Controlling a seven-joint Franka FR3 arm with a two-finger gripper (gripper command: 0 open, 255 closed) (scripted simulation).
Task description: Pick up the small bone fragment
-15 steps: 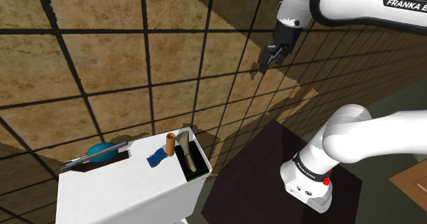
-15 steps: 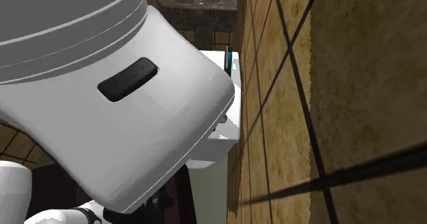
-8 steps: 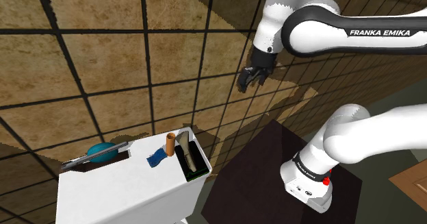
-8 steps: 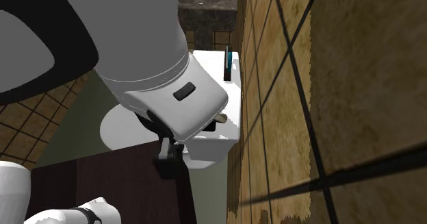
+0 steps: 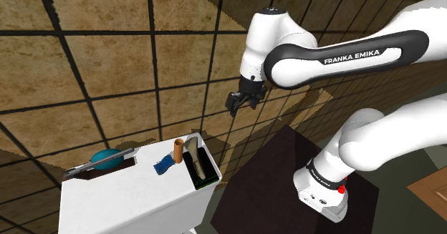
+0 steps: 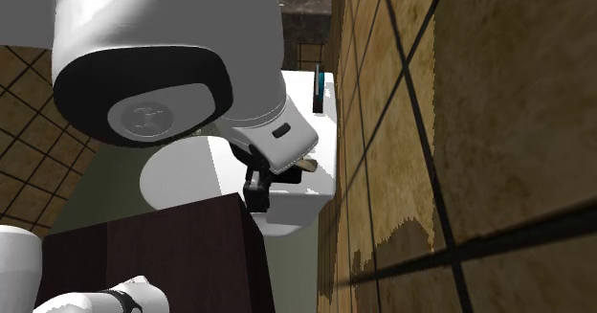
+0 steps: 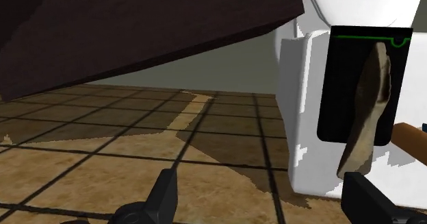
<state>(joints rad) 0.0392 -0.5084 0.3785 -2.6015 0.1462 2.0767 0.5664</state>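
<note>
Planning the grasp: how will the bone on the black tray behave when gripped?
The bone looks rigid, so it probably won't bend. Its long, curved, uneven shape may let it twist or slip in a grip. It lies flat on the tray, so rolling seems unlikely.

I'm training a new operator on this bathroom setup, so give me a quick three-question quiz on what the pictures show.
1. True or false: the black two-finger gripper clasps the long beige bone fragment.
2. The bone fragment lies on: A) a red bowl, B) a flat black tray, C) a wicker basket.
3. Fill in: the gripper's fingers stand ____.
Key: 1 false; 2 B; 3 apart.
</note>
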